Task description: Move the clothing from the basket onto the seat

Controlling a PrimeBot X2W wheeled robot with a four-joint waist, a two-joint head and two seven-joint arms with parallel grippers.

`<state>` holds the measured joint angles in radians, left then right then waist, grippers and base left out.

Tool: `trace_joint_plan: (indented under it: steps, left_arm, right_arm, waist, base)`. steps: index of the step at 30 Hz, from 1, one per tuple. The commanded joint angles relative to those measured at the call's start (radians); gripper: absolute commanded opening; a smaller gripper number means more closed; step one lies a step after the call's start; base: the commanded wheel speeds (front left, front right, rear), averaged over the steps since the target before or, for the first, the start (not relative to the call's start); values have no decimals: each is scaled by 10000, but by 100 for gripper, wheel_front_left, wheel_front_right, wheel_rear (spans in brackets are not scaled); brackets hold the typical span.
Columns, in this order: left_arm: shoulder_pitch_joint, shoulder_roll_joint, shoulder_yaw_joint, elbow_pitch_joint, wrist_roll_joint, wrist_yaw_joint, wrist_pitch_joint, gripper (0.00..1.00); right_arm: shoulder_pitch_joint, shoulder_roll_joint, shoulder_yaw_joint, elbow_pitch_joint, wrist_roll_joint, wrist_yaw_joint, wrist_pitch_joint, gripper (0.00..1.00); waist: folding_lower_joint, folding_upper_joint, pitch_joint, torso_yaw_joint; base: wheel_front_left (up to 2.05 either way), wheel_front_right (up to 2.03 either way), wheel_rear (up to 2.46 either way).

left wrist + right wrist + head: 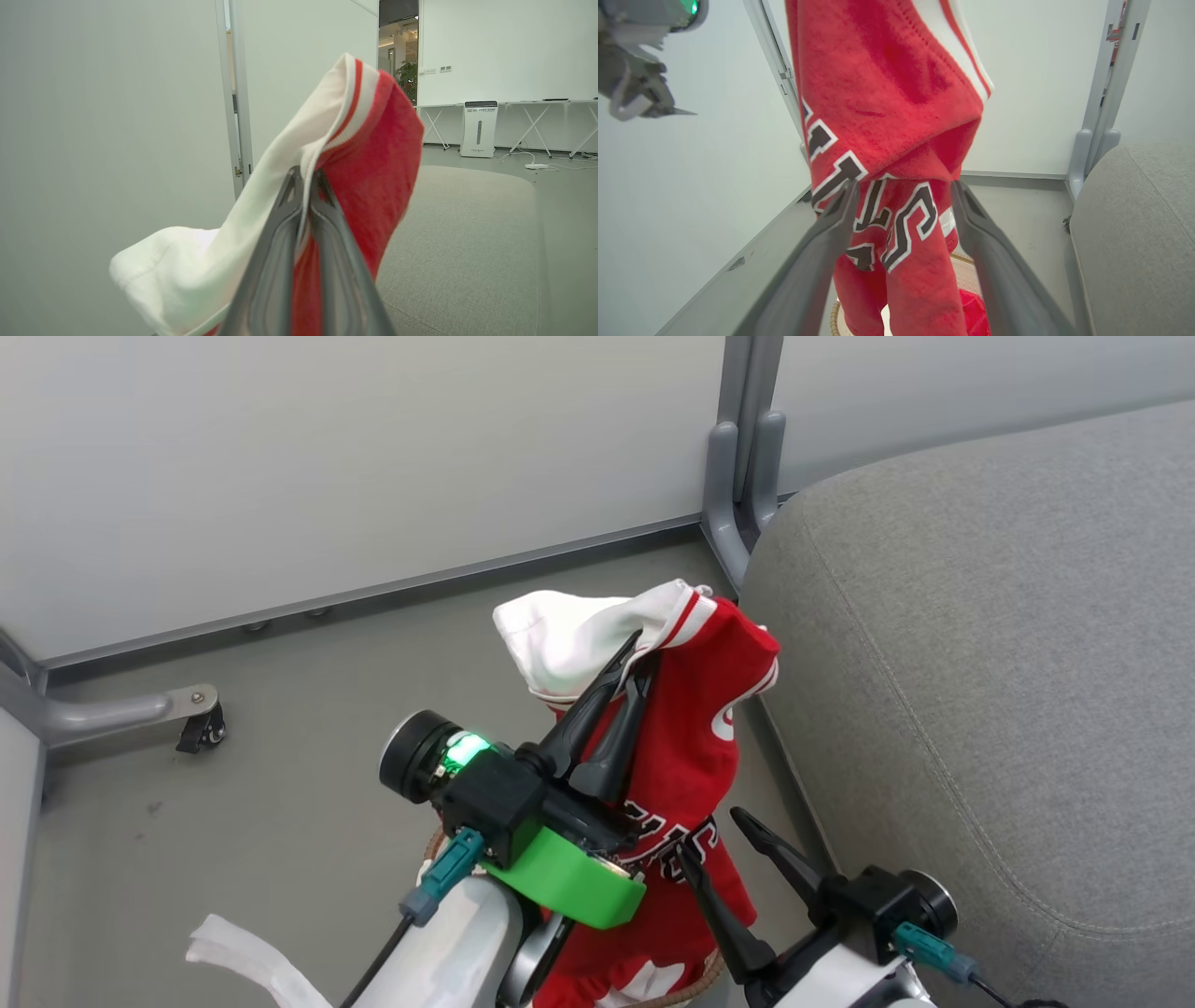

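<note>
Your left gripper is clamped on the jersey, fingers pressed together right where the white trim meets the red. In the left wrist view the two fingers meet with cloth pinched between them, a white fold flopping off to one side and the red side of the jersey on the other. The jersey hangs down from that grip, over the floor and just beside the rounded edge of the seat; you can't tell whether its top corner touches the cushion. Its lower end drops to the basket, whose brown rim peeks out under the cloth at the bottom of the head view. Your right gripper is low and spread wide, holding nothing. From its wrist camera the right gripper frames the black-and-white lettering, a finger on each side of the hanging jersey, and you can't tell whether either finger touches it. Below, the basket rim shows, with more red cloth lying inside it. The seat sits off to the right of that view, bare grey fabric.
</note>
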<state>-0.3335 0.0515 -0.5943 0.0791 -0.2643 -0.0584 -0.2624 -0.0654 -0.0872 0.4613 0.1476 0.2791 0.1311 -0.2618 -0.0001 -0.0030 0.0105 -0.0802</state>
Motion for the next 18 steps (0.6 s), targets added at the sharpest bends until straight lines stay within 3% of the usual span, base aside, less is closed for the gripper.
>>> trace_joint_plan:
  steps: [1, 13, 14, 15, 16, 18]
  left_arm:
    - [-232, -13, -86, -69, -141, 28, -37, 0]
    - [-869, -12, -946, -129, -539, 291, -37, 0]
    - [-911, -12, -993, -114, -563, 312, -37, 0]
    - [-951, -12, -1021, -93, -592, 321, -37, 0]
    - [-965, -11, -1037, -48, -597, 342, -37, 0]
    - [-970, -10, -1040, 71, -573, 362, -37, 0]
  right_arm:
    - [-277, -71, 92, 187, -122, -5, -49, 100]
    - [-1462, -355, 901, 2263, 55, -6, -49, 100]
    - [-1501, -371, 1017, 2366, 100, -6, -49, 82]
    - [-1536, -377, 1090, 2443, 160, -6, -49, 38]
    - [-1562, -376, 1118, 2470, 191, -6, -49, 5]
    - [-1509, -362, 1231, 2514, 305, -6, -49, 0]
  waist:
    - [1, 30, 44, -7]
    - [1, 30, 167, 169]
    - [1, 30, 173, 192]
    - [1, 30, 178, 218]
    - [1, 30, 181, 241]
    - [1, 30, 186, 286]
  base:
    - [0, 0, 0]
    - [0, 0, 0]
    - [0, 0, 0]
    - [0, 0, 0]
    - [0, 0, 0]
    - [0, 0, 0]
